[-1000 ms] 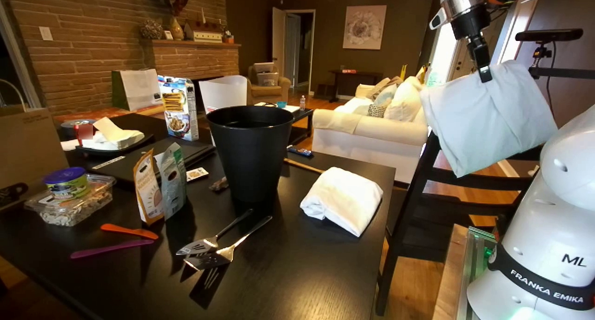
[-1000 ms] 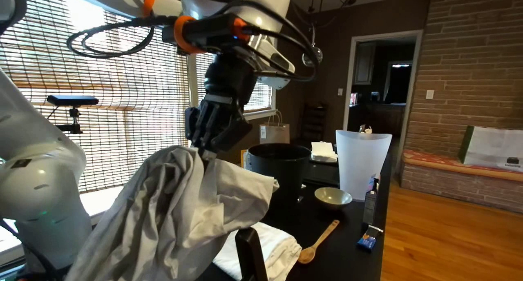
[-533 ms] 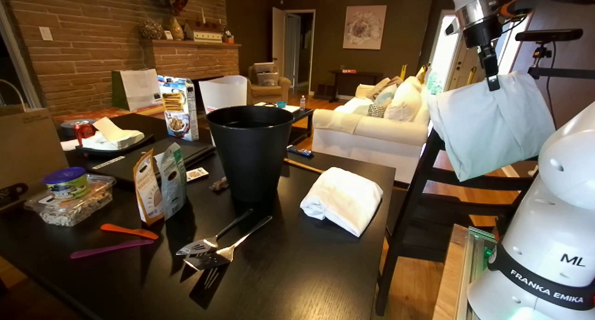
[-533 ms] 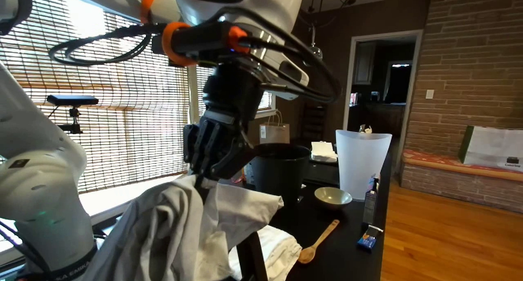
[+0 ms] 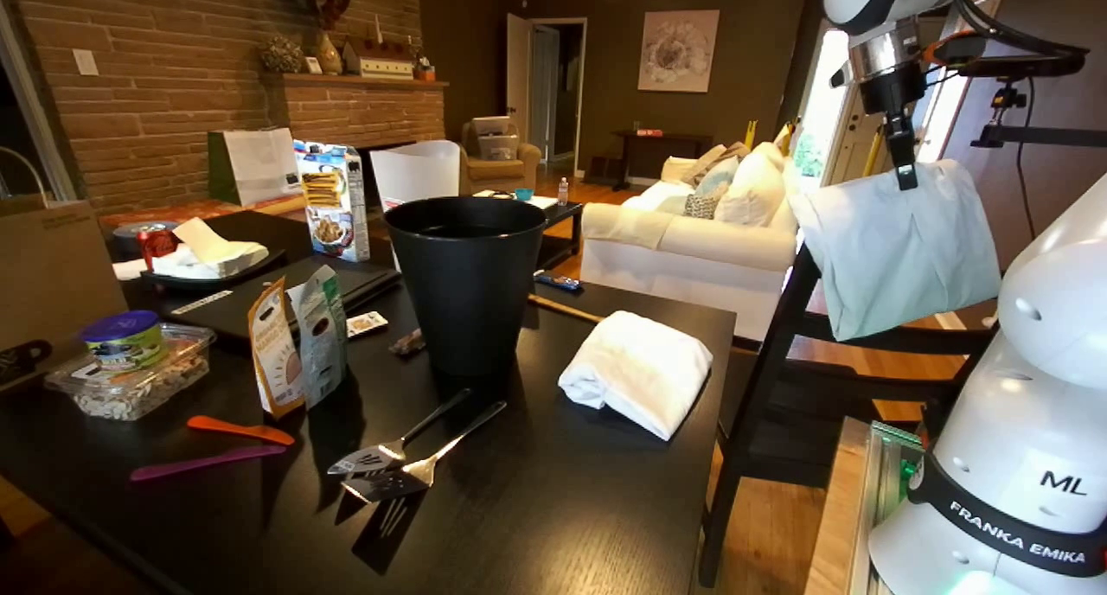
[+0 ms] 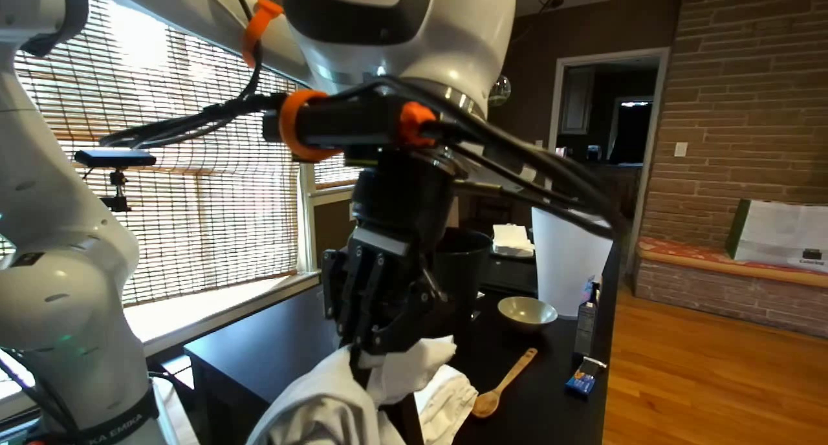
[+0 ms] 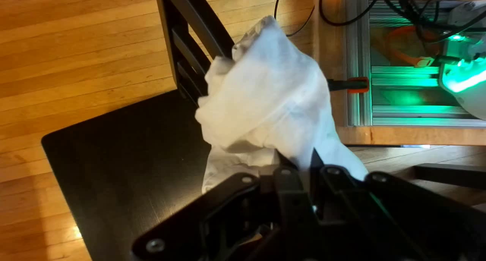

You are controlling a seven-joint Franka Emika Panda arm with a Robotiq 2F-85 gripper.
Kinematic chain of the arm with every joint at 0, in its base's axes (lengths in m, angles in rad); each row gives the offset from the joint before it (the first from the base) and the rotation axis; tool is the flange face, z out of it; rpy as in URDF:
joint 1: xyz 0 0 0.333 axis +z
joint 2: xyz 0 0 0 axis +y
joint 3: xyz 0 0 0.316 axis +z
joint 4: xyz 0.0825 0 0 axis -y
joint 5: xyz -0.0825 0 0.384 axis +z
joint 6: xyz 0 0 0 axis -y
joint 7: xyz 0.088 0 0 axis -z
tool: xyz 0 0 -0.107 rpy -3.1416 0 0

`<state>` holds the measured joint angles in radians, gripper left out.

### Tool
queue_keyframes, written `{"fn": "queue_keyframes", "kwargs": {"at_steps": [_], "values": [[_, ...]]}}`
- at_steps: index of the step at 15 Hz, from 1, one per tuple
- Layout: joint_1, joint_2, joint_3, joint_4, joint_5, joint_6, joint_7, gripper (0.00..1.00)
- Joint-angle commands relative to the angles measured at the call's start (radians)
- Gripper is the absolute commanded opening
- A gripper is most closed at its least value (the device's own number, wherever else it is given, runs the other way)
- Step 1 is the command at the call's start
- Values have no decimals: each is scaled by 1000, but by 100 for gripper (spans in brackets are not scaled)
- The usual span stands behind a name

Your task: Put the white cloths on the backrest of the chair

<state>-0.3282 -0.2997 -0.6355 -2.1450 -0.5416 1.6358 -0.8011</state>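
Observation:
My gripper (image 5: 905, 178) is shut on a white cloth (image 5: 899, 253), which hangs in loose folds below the fingers. From the wrist, the gripper (image 7: 295, 158) pinches the bunched cloth (image 7: 262, 101) from above. The dark chair (image 5: 763, 383) stands directly below it, and the cloth hides the upper part of the backrest in an exterior view. Seen from the wrist, backrest slats (image 7: 205, 24) emerge past the cloth's edge. Whether cloth and backrest touch, I cannot tell. Another white cloth (image 5: 640, 370) lies folded on the table, partly visible also beside the chair post (image 6: 411, 422).
On the dark table (image 5: 571, 508) stand a tall black bin (image 5: 467, 292) and two metal spatulas (image 5: 402, 461). A wooden spoon (image 6: 504, 383) and a bowl (image 6: 527, 312) lie beyond the chair. The white robot base (image 5: 995, 491) is close to the chair.
Gripper and held cloth have come down. In an exterior view the cloth first shifted a little rightward, then back left over the chair. The grip has stayed shut; the cloth on the table is unmoved.

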Motion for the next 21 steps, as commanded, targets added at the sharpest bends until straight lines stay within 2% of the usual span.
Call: {"fn": "queue_keyframes", "kwargs": {"at_steps": [1,6,11,21], "values": [[-42,74,-11,17,3,57,62,2],[-98,157,-27,38,-24,154,216,2],[-134,212,-31,63,-37,192,328,2],[-141,269,-16,50,-30,229,353,2]]}}
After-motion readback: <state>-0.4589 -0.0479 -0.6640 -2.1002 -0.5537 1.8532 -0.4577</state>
